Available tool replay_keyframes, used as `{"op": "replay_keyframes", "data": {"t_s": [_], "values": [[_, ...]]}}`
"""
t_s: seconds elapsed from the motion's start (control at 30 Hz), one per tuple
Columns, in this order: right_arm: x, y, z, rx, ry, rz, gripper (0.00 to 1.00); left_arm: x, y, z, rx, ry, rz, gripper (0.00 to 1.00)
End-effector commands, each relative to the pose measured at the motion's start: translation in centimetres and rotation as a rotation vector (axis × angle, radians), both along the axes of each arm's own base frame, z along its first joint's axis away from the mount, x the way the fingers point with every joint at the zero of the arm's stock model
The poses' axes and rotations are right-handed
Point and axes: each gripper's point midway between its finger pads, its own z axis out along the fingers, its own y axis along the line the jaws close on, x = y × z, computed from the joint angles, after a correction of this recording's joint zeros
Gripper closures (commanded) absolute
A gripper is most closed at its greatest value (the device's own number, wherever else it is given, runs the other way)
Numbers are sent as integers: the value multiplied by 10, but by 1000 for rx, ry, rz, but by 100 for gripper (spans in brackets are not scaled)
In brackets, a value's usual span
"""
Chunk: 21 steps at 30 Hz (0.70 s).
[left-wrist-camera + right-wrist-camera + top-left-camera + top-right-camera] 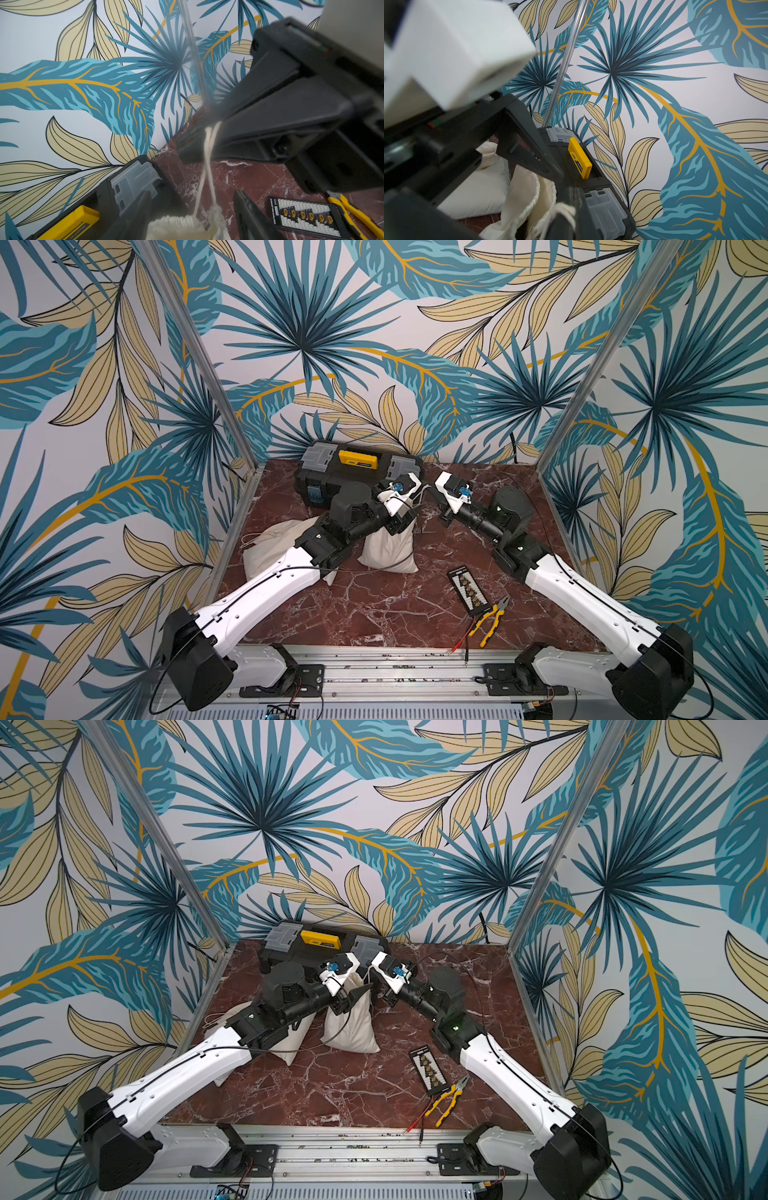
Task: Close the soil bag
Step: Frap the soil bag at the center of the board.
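Note:
The soil bag (388,549) (351,1027) is a cream cloth sack standing upright mid-table. Its gathered mouth (178,225) sits between the fingers (249,216) of my left gripper (192,194), which is open around the neck without pinching it. In both top views the left gripper (404,519) (349,997) hangs over the bag's top. Two strands of the drawstring (207,166) rise taut from the mouth to my right gripper (199,141) (572,193), which is shut on the cord (562,207). The right gripper (445,515) (388,995) is just right of the bag.
A black toolbox with a yellow handle (353,464) stands behind the bag. A second cream bag (270,547) lies at the left under my left arm. A black connector card (467,593), yellow pliers (492,618) and test leads (461,639) lie front right. Metal posts (582,406) frame the table.

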Motion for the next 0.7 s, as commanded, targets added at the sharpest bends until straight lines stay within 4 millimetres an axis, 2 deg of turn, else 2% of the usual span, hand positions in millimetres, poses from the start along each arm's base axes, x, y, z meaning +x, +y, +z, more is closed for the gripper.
{"op": "replay_keyframes", "data": {"t_s": [0.0,0.13,0.27,0.33,0.47,0.57,0.67], "values": [[-7,-5,21,40,-17,-6,100,10,-6,1,-11,0,13,38],[-7,-9,23,36,-16,-24,100,17,-10,-15,3,36,25,53],[-11,-19,27,39,-20,-54,100,40,12,-33,36,53,212,73],[-15,-32,36,64,-33,-96,100,49,31,-43,73,51,326,81],[-26,-67,53,139,-47,-209,100,61,74,-68,177,50,561,91],[-41,-103,69,222,-69,-303,100,66,111,-90,259,61,707,92],[-49,-133,69,271,-63,-402,100,72,150,-115,261,129,820,92]]}}
